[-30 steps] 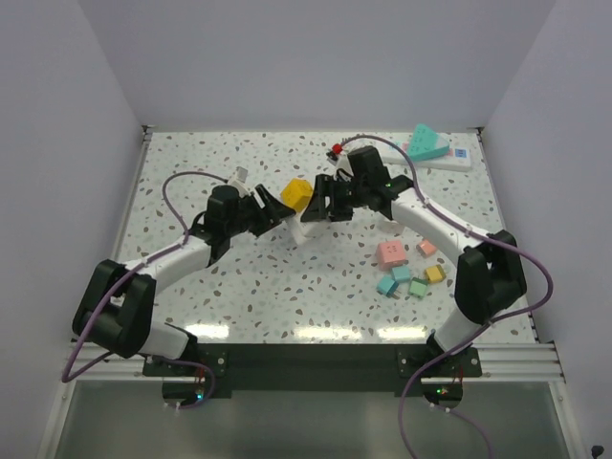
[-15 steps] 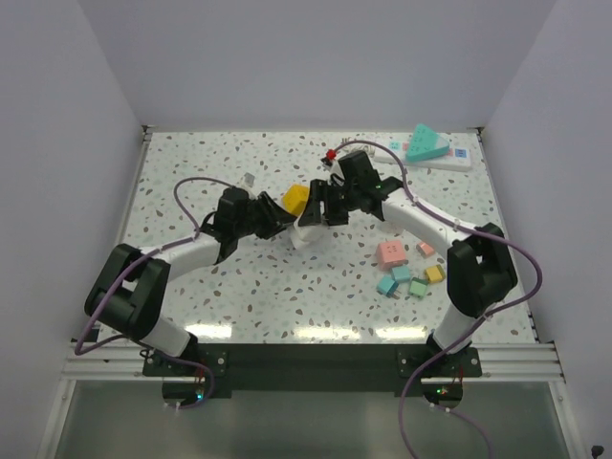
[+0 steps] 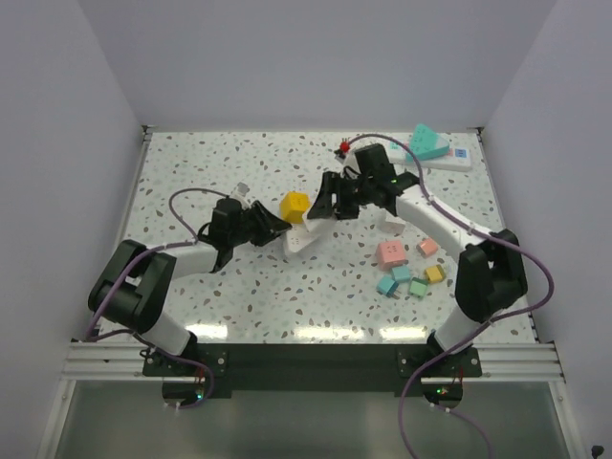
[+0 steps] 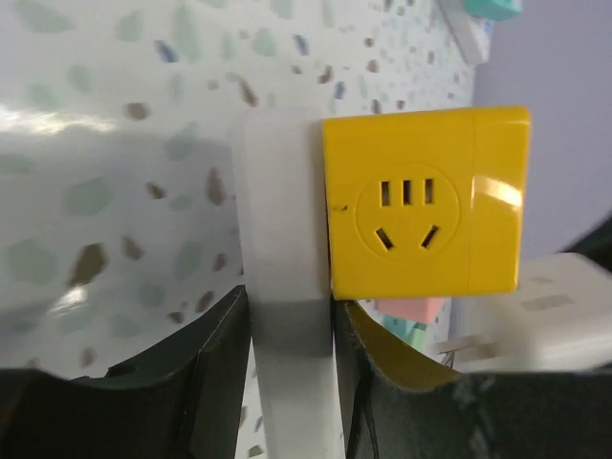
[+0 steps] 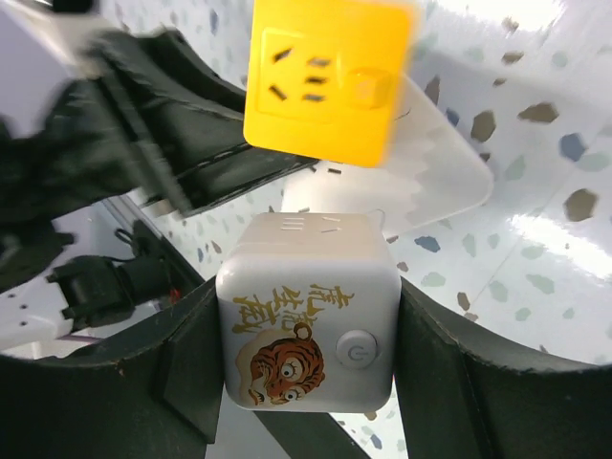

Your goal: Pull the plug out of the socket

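Observation:
The socket, a white oblong power strip (image 3: pixel 451 161), lies at the back right under a teal wedge (image 3: pixel 427 143), away from both grippers. My left gripper (image 3: pixel 271 227) is shut on the edge of a white triangular piece (image 4: pixel 282 287), which is held low above the table (image 3: pixel 301 239) with a yellow cube plug (image 3: pixel 295 206) on it. The cube's face shows in the left wrist view (image 4: pixel 426 210). My right gripper (image 3: pixel 327 203) is shut on a white cube plug with a tiger picture (image 5: pixel 311 320), held just apart from the triangular piece (image 5: pixel 421 172) and the yellow cube (image 5: pixel 325 72).
Several small coloured blocks lie at the right, among them a pink one (image 3: pixel 391 253) and a yellow one (image 3: pixel 434 273). Both arms' purple cables loop over the table. Walls close the left, back and right sides.
The right gripper has moved slightly to the right with the white tiger cube, still close beside the triangular piece. The left gripper has lowered the triangular piece with the yellow cube toward the table.

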### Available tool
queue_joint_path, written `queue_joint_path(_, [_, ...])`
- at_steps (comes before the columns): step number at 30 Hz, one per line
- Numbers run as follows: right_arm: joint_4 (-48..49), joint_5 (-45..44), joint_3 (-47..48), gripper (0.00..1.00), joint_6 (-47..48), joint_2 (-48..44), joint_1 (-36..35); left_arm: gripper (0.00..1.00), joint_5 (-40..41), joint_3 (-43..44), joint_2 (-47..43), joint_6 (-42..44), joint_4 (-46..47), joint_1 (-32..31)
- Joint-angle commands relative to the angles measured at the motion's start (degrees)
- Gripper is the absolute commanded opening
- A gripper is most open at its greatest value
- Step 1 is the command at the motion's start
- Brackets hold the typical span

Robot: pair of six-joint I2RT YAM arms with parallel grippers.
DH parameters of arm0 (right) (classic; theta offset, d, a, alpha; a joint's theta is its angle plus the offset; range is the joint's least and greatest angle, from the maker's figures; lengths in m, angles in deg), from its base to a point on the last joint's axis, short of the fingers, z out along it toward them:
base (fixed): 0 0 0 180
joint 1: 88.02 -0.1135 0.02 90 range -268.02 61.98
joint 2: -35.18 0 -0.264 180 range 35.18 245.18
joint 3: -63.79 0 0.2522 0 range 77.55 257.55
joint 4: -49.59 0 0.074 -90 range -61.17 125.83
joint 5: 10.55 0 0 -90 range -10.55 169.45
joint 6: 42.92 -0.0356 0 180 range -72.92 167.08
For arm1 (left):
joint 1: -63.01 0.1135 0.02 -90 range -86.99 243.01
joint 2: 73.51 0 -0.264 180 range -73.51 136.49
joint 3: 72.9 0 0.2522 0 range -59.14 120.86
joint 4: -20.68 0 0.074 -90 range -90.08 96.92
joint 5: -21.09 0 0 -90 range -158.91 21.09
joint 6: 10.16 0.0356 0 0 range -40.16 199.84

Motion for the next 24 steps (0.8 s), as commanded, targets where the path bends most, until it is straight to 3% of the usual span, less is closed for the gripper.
queue_joint_path(1, [2.9,7.0,2.2,0.00,2.0,-10.0,4.8,0.00,4.1,-3.5,2.1,5.3,-5.2,3.3])
queue_joint_path(7, [1.9,5.8,2.2,0.00,2.5,-9.5,4.8,0.00,2.3,-2.2,2.0,4.5,-3.3,3.3])
queue_joint_path(15, [-18.2,-30.4,5.5,0.00,9.2,-5.9,4.7,0.00,0.1,1.2,-1.6,6.3,-2.0,3.3])
queue_joint_path(24, [-17.9,-35.7,-1.2,0.00,7.9,-0.8,4.7,0.00,-4.5,6.0,-1.0,11.3,-3.2,3.3])
